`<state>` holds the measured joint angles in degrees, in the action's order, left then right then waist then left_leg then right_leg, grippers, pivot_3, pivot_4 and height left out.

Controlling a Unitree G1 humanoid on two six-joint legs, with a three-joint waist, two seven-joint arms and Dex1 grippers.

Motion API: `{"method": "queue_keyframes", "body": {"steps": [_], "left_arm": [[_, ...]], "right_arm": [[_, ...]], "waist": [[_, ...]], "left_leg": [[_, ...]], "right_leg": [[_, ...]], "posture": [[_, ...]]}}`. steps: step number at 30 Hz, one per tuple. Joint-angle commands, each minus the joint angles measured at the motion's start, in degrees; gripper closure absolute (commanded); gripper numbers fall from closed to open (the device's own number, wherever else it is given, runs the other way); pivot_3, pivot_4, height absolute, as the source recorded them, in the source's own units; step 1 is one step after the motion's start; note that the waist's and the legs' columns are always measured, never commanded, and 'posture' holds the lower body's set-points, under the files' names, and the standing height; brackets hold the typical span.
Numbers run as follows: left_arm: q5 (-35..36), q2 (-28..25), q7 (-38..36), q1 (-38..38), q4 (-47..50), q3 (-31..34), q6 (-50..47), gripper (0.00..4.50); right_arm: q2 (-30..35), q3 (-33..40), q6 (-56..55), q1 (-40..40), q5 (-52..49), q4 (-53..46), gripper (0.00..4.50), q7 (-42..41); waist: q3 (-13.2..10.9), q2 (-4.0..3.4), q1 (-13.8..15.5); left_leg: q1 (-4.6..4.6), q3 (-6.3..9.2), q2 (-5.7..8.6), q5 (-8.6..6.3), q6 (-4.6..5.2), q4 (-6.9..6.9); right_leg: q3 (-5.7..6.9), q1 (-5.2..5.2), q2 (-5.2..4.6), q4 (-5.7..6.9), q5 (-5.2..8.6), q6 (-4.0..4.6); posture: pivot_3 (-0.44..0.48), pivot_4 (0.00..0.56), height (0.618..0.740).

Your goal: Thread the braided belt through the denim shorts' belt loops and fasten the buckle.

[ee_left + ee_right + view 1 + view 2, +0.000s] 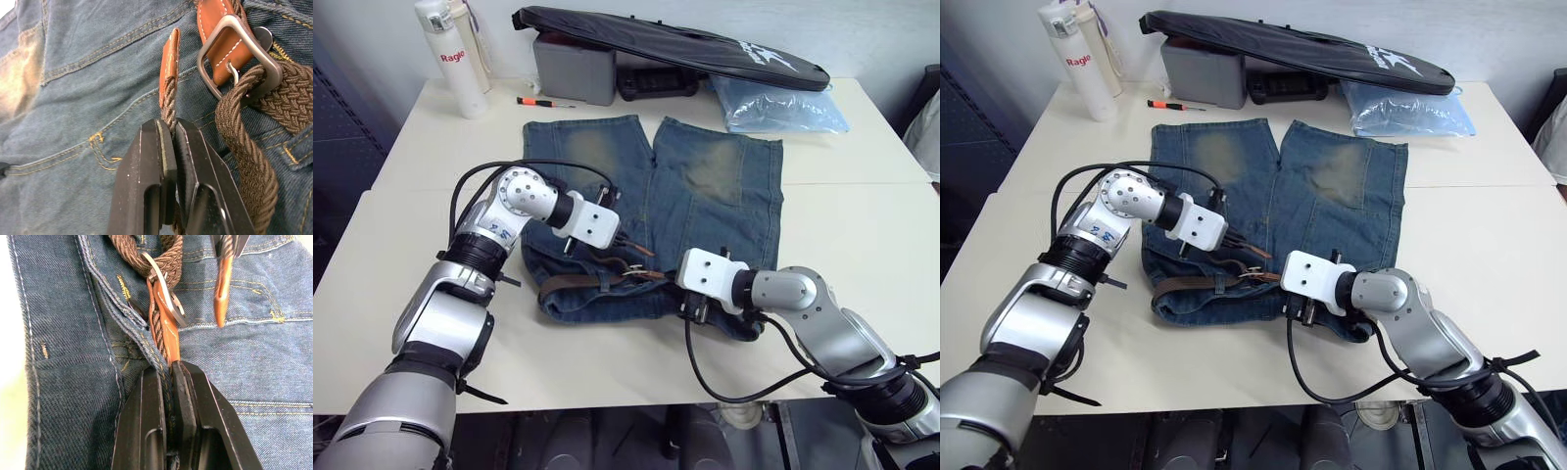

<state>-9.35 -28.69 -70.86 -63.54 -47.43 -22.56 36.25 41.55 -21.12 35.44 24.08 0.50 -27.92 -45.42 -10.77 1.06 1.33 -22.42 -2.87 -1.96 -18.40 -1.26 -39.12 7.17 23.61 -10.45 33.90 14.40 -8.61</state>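
**Q.** Where does the work lie, and what holds it?

**A.** The denim shorts are spread flat on the table, waistband toward the robot. The braided belt runs along that waistband, its long axis crosswise between the arms. The left gripper is clamped on the woven strap just behind the tan leather tip. The right gripper is pinched on the belt's buckle end, just behind the buckle.

**Q.** Which relation governs the coming move?

**A.** The tip's position against the buckle. In the left wrist view the tip stands just beside the metal frame, pointing away from the fingers and roughly parallel to the leather tab inside the frame. The woven strap already passes through the frame. Judged from this, the free end must next be drawn along the strap's own axis, and the left gripper is the nearer tool for that.

**Q.** What does one view add to another?

**A.** The head views give the overall layout: both grippers meeting at the front centre of the waistband. The wrist views supply the strap, frame and prong in detail. Whether the prong actually sits through the weave is uncertain; it is probably only resting there. The belt loops are too small to confirm in the head views.
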Motion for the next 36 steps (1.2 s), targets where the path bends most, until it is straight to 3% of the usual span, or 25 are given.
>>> {"method": "queue_keyframes", "body": {"steps": [1, 23, 27, 36], "left_arm": [[-0.58, -1.44, -2.54, -1.73, -0.79, -0.26, 2.91, 4.5], [-3.38, 0.14, -3.01, -1.87, -1.34, -1.64, 3.1, 4.5], [-2.15, 0.61, -3.69, -1.44, -0.56, -0.66, -0.72, 4.5], [7.37, 1.61, -11.53, 4.44, 14.67, 2.71, -23.34, 4.5]], "right_arm": [[0.1, 2.05, 0.83, -0.19, 0.82, -0.97, 4.41, 0.97], [-4.15, 4.8, 4.89, 1.98, -2.58, -3.03, 4.41, 1.67], [-6.09, 6.62, 7.09, 2.2, -4.6, -3.65, 4.41, 2.0], [-6.78, 6.56, 8.74, 2.62, -5.29, -3.97, 4.41, 2.44]], "waist": [[0.0, 0.0, -0.01], [0.0, 0.0, -0.03], [0.0, 0.0, -0.08], [0.0, 0.0, -0.27]], "left_leg": [[0.0, 0.0, 0.0, 0.0, 0.0, 0.0], [0.0, 0.0, 0.0, 0.0, 0.0, 0.0], [0.0, 0.0, 0.0, 0.0, 0.0, 0.0], [-0.01, 0.0, -0.01, -0.01, 0.01, 0.01]], "right_leg": [[0.0, 0.0, 0.0, 0.0, 0.0, 0.0], [0.0, 0.0, 0.0, 0.01, 0.0, 0.0], [0.0, 0.01, 0.01, 0.01, 0.0, 0.0], [-0.03, 0.02, 0.01, 0.03, 0.0, 0.0]], "posture": [[0.0, 0.15, 0.74], [0.0, 0.15, 0.74], [0.0, 0.15, 0.74], [0.0, 0.15, 0.74]]}}
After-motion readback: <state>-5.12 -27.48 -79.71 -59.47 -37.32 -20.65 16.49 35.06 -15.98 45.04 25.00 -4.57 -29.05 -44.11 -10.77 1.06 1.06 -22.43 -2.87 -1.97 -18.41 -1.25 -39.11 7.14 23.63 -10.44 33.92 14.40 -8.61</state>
